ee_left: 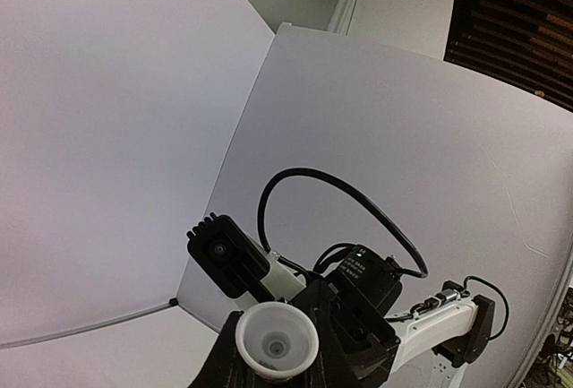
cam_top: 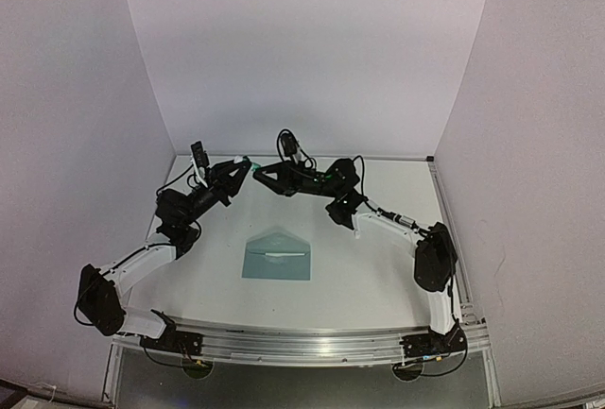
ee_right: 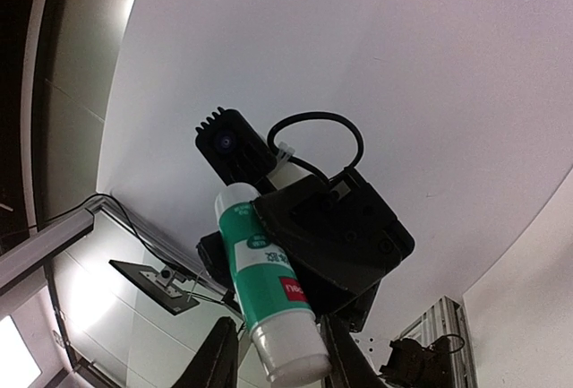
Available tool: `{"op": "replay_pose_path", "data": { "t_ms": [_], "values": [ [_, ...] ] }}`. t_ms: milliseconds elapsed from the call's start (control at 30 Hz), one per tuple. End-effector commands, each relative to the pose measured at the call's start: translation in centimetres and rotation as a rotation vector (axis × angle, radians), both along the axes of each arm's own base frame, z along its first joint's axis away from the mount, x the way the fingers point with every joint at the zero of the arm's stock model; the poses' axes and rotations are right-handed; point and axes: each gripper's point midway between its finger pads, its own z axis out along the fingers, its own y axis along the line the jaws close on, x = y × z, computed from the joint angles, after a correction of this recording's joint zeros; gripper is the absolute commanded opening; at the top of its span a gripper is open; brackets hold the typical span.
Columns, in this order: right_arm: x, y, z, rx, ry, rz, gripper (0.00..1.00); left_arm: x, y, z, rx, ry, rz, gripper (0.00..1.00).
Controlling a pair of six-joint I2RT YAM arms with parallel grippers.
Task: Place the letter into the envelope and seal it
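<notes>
Well, pale teal envelope (cam_top: 277, 265) flat on table (cam_top: 378, 272), tri. flap open.

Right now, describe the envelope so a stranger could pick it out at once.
Start at the white table, just behind the middle of its front rail. The envelope lies flat there. It is the only pale teal sheet, its triangular flap pointing backward.

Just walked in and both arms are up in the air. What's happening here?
A glue stick is held in the air over the back of the table. The left gripper grips one end; the right gripper straddles the other. The teal envelope lies on the table below, flap open. A white edge of the letter shows in its mouth.
</notes>
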Motion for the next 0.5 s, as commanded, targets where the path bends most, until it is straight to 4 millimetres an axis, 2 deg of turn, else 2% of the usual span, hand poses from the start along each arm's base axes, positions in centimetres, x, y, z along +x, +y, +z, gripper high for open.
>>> {"op": "replay_pose_path", "data": {
  "t_ms": [0, 133, 300, 467],
  "values": [
    [-0.7, -0.2, 2.3, 0.065, -0.059, 0.016, 0.29, -0.9, 0.3, 2.2, -0.028, -0.065, -0.004, 0.00],
    [-0.6, -0.2, 2.4, 0.067, -0.060, 0.014, 0.24, -0.9, 0.2, 2.0, -0.022, -0.062, -0.005, 0.00],
    [-0.5, -0.2, 2.1, 0.064, -0.047, 0.010, 0.01, -1.0, 0.1, 1.6, -0.012, -0.049, -0.014, 0.00],
    [-0.6, -0.4, 2.0, 0.060, -0.049, -0.005, 0.00, -0.9, 0.1, 0.7, -0.001, -0.021, -0.017, 0.00]
  ]
}}
